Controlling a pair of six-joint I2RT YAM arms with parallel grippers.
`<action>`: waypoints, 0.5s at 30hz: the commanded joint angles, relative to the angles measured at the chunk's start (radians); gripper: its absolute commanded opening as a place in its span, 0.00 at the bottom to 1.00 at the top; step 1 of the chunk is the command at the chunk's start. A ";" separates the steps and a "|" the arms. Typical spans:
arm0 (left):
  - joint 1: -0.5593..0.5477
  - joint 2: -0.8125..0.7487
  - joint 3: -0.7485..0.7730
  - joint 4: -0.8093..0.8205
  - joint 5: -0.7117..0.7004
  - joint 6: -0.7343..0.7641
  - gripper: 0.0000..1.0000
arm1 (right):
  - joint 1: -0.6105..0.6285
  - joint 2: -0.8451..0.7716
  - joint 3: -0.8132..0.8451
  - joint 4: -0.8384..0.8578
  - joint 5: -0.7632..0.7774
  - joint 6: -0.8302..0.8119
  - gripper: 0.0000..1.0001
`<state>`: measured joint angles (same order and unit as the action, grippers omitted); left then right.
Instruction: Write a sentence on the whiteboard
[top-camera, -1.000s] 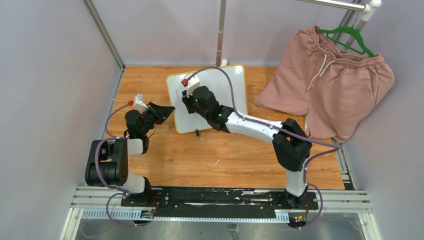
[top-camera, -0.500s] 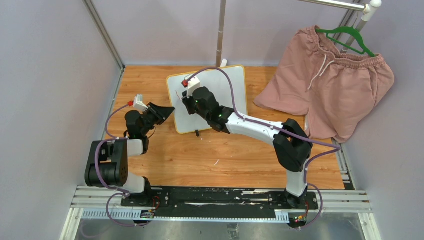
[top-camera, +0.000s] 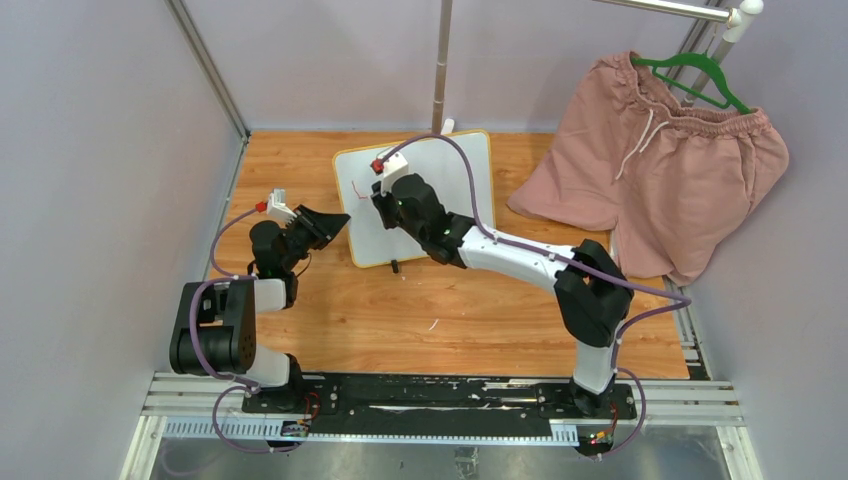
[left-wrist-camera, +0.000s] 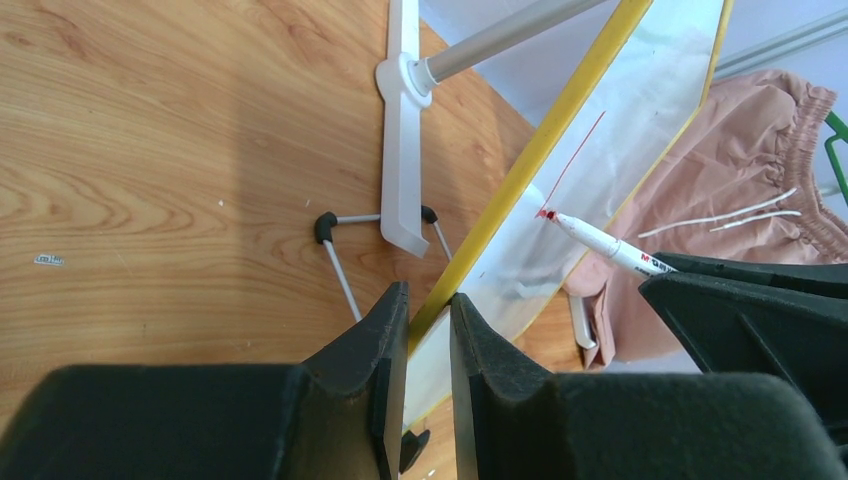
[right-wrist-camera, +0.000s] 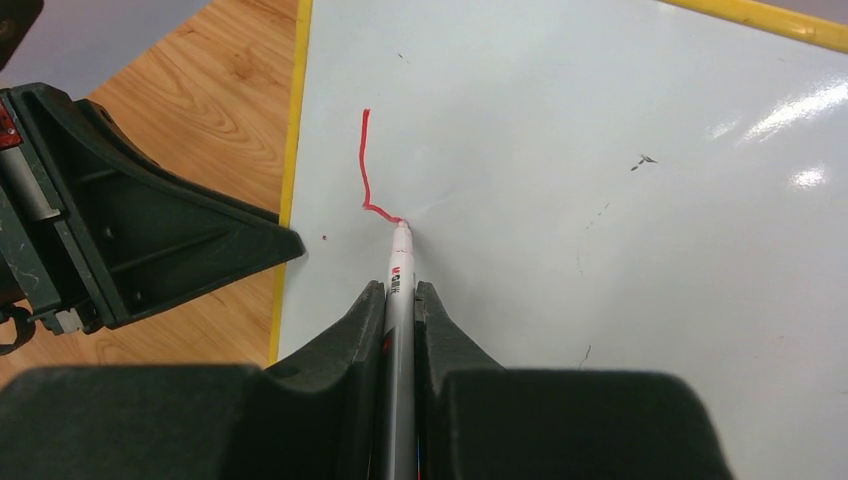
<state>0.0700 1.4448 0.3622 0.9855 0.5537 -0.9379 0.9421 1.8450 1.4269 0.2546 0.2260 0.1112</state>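
We see the whiteboard (top-camera: 445, 175) propped at a tilt near the far edge of the table (top-camera: 400, 320), about midway between its left and right edges, with writing just under way. The left gripper (left-wrist-camera: 428, 300) is clenched on the board's yellow left edge, apparently bracing it. The right gripper (right-wrist-camera: 398, 292) grasps a white marker (right-wrist-camera: 401, 255) between its jaws, the red tip touching the glossy surface close to the left edge, in the board's upper half. Of the sentence (right-wrist-camera: 366, 165) we can make out only one thin red stroke, a short line running down the board and hooking toward the tip, plus a tiny red dot beside the frame. We judge this to be the first letter's opening stroke at most, so nearly every word is left to write; the rest of the white surface shows only faint grey scuffs. Pink shorts (top-camera: 660, 170) hang over the table's far right corner, well apart from the board.
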 joint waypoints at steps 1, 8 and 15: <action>-0.002 -0.026 -0.012 0.008 0.018 0.007 0.00 | -0.014 -0.063 -0.027 0.034 0.001 0.006 0.00; -0.002 -0.026 -0.012 0.008 0.018 0.005 0.00 | -0.017 -0.066 0.009 0.016 0.012 -0.015 0.00; -0.001 -0.028 -0.012 0.013 0.020 0.003 0.00 | -0.026 -0.028 0.059 -0.015 0.009 -0.019 0.00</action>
<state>0.0700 1.4384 0.3603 0.9855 0.5571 -0.9348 0.9321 1.8057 1.4361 0.2436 0.2268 0.1093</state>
